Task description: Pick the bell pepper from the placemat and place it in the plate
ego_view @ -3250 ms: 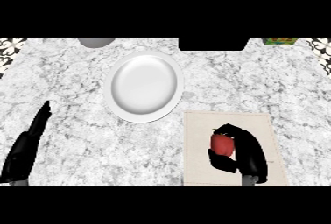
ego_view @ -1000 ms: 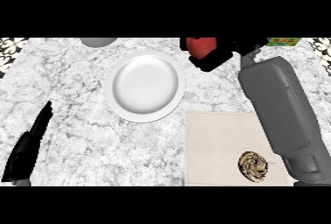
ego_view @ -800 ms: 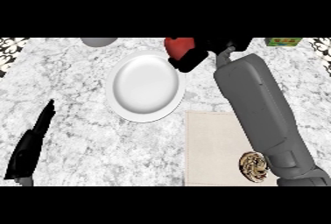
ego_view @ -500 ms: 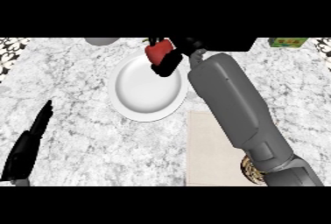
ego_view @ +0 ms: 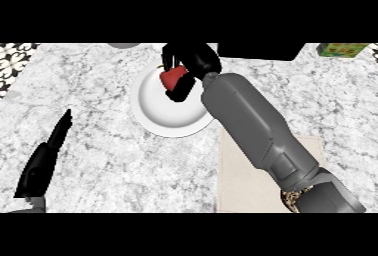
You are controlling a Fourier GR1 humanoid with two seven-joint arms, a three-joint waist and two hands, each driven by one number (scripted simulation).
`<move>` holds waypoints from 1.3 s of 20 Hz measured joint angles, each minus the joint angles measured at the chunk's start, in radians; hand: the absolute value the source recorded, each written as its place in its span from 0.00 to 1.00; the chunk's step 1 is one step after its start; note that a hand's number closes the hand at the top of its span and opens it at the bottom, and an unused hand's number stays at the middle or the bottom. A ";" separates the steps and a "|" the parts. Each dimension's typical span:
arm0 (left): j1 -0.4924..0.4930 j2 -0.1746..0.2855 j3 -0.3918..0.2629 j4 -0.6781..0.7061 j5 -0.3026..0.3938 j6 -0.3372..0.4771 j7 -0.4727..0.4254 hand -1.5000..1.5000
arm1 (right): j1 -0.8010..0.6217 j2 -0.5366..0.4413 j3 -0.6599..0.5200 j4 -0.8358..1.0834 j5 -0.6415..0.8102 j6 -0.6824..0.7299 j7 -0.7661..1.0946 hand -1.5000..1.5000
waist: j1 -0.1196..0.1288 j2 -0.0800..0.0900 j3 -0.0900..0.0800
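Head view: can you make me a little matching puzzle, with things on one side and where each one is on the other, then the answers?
1. red bell pepper
2. round white plate
3. beige rectangular placemat
4. black left hand

A. lower right, partly under the grey forearm
B. gripped by the black right hand, over the plate
C. resting open at the left edge
D. on the marble counter, upper middle

Pairs: 1-B, 2-D, 3-A, 4-C.

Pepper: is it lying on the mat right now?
No, the right hand is curled round the pepper over the white plate, away from the mat.
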 measured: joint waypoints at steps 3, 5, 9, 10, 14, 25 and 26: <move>-0.016 0.004 -0.003 0.011 -0.001 -0.007 -0.004 0.50 | 0.000 0.001 0.021 0.052 -0.080 -0.053 0.038 0.00 | 0.015 0.003 0.000; -0.032 0.002 -0.008 0.008 -0.003 -0.010 0.013 0.50 | -0.001 0.002 0.056 0.080 -0.125 -0.081 0.066 0.00 | 0.022 0.004 0.000; -0.029 -0.003 -0.015 0.001 -0.005 -0.012 0.012 0.50 | -0.010 0.002 0.095 0.115 -0.205 -0.143 0.062 0.00 | 0.032 0.006 0.000; -0.037 0.002 -0.010 0.001 -0.001 -0.016 0.017 0.50 | -0.008 0.002 0.097 0.112 -0.226 -0.163 0.050 0.00 | 0.031 0.006 0.000; -0.012 -0.004 -0.014 -0.011 -0.007 -0.011 0.010 0.50 | 0.012 0.002 0.071 0.081 -0.321 -0.259 -0.004 0.00 | 0.024 0.003 0.001; 0.012 0.012 0.034 -0.007 0.010 -0.002 0.002 0.50 | 0.025 -0.064 -0.185 0.127 -0.518 -0.302 -0.197 0.00 | -0.032 -0.002 0.002; 0.011 0.015 0.037 -0.012 0.012 -0.005 0.008 0.50 | 0.037 -0.084 -0.208 0.130 -0.534 -0.279 -0.231 0.00 | -0.034 -0.002 0.002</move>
